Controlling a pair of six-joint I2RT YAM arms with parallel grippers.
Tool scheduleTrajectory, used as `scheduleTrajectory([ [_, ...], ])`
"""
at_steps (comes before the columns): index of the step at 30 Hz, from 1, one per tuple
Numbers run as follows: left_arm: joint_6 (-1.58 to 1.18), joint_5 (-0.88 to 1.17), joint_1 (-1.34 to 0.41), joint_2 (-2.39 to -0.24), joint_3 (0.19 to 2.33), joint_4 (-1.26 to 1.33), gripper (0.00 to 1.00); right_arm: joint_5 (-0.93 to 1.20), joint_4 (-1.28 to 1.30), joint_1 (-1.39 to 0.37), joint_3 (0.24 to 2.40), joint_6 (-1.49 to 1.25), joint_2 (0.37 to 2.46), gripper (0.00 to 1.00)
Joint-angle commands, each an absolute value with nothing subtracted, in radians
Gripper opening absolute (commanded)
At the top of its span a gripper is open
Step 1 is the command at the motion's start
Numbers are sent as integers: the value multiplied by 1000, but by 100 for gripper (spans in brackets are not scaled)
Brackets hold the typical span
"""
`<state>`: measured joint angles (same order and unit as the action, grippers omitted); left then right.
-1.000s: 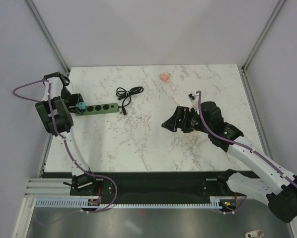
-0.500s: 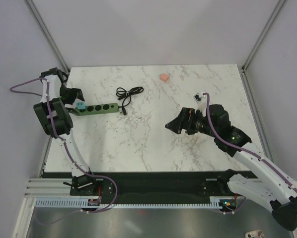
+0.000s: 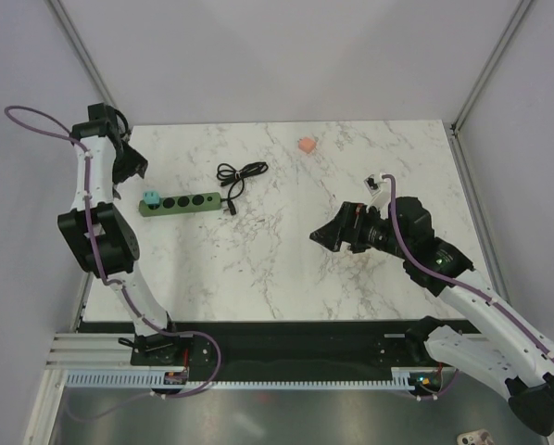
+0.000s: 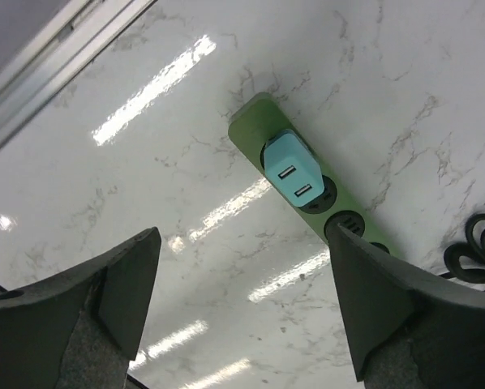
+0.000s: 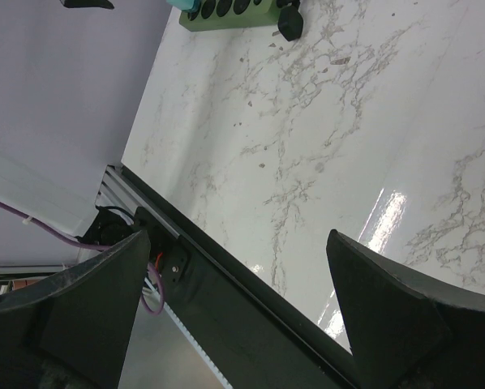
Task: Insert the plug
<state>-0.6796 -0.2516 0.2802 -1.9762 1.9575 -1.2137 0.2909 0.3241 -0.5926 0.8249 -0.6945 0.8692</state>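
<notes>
Left end effector (image 4: 242, 243) spread wide, nothing between the fingers: released. Hangs above the table (image 3: 286, 269) w/ the plug (image 4: 294, 168) below it, clear of both fingers, just fwd of the gap in the wrist view. Judgement: stance suits a plug that needs no more holding; jaws wide so neither finger snags the plug body.

Plug: teal block standing in the end socket of the green power strip (image 4: 255, 121), the end nearest the left end effector. Top face w/ two small slots points up at the wrist cam. Looks square to the strip and down on it, no obvious tilt (can't confirm full depth from these angles). Task prob. done or v. near.

Right end effector (image 5: 236, 243) also wide open, empty, well away from the strip, high over bare table; strip shows only at the top edge of its view. Reads as parked out of the way, no part in steadying the strip.

Containers: strip is the only holder.
- End socket = plug.
- Sockets beyond the plug, away from the left end effector = dark open holes, nothing in them.

Black cable (image 3: 240, 173) lies coiled on the table past the strip's far end. Small pink item (image 3: 306, 146) further out, well apart from both end effectors; can't tell what it is.
</notes>
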Motion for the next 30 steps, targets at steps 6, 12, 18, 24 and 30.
scheduleTrajectory([
  [6, -148, -48, 186, -1747, 1658, -761, 83, 288, 316, -594, 815, -692, 851, 98],
  [12, -57, -17, 184, -1818, 1663, -749, 77, 287, 314, -594, 805, -686, 853, 98],
  [18, -26, -32, 183, -1842, 1649, -732, 76, 278, 316, -592, 811, -655, 871, 98],
  [24, -8, -98, 184, -1832, 1595, -709, 74, 279, 316, -594, 821, -634, 899, 98],
  [30, -5, -118, 184, -1833, 1528, -684, 70, 281, 314, -594, 822, -632, 902, 98],
])
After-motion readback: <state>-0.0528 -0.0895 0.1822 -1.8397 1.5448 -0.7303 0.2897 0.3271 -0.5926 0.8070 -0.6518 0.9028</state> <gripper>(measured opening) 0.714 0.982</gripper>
